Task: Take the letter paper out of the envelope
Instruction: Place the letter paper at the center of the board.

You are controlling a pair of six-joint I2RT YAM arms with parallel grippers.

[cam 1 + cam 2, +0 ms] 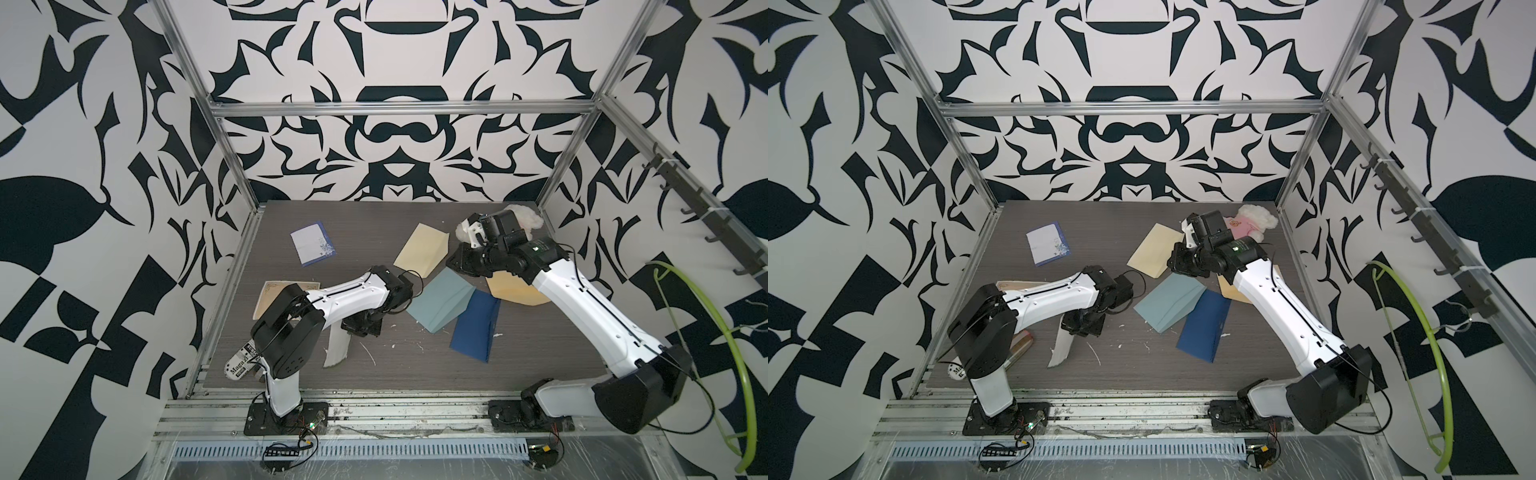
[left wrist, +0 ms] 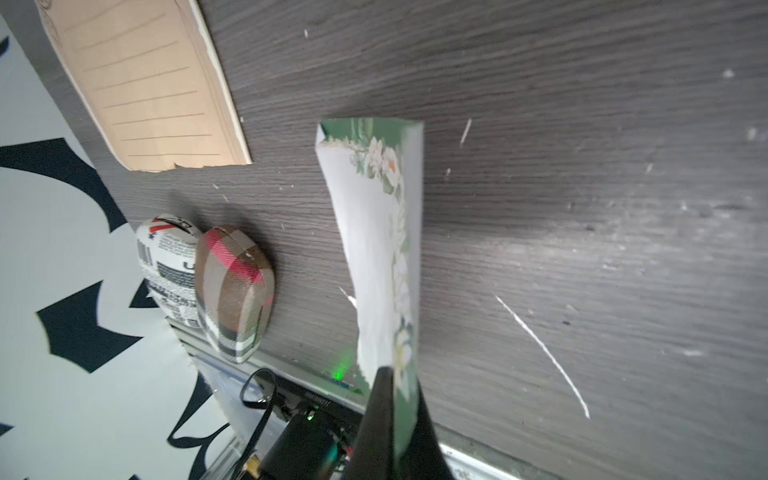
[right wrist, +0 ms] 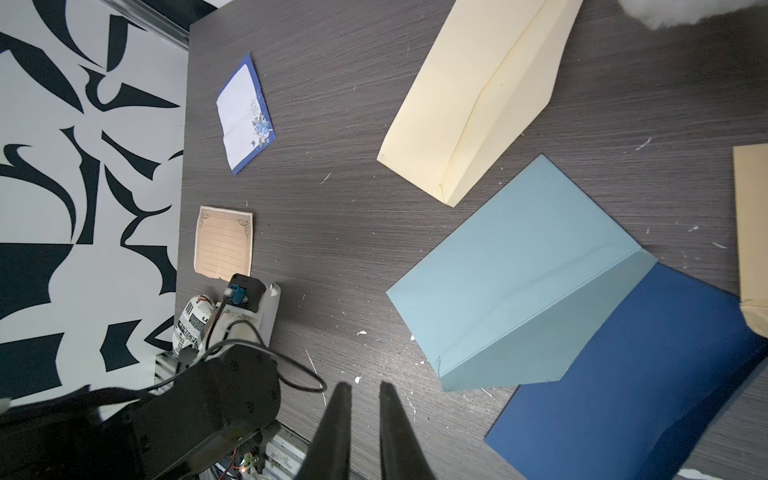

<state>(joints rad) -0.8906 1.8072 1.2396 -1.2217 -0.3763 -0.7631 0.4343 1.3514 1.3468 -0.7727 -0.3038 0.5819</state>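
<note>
Left wrist view catches green floral print on the letter paper [image 2: 374,232] — in both top views it reads plain white, toward the tabletop's [image 2: 582,208] front-left corner. Left claw [image 2: 399,382] clamped on it, arm folded low. Right claw [image 3: 363,388], narrowly parted and empty, hangs beside the light blue envelope [image 3: 519,266] — its fingers indistinct from above.

Both top views look steeply down; wrist cameras face the table [image 2: 540,124] closely.

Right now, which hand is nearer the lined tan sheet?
Left. The left hand, shut on the flowered paper, is close beside the lined tan sheet. The right hand is raised by the cream envelope, well away on the opposite side.
</note>
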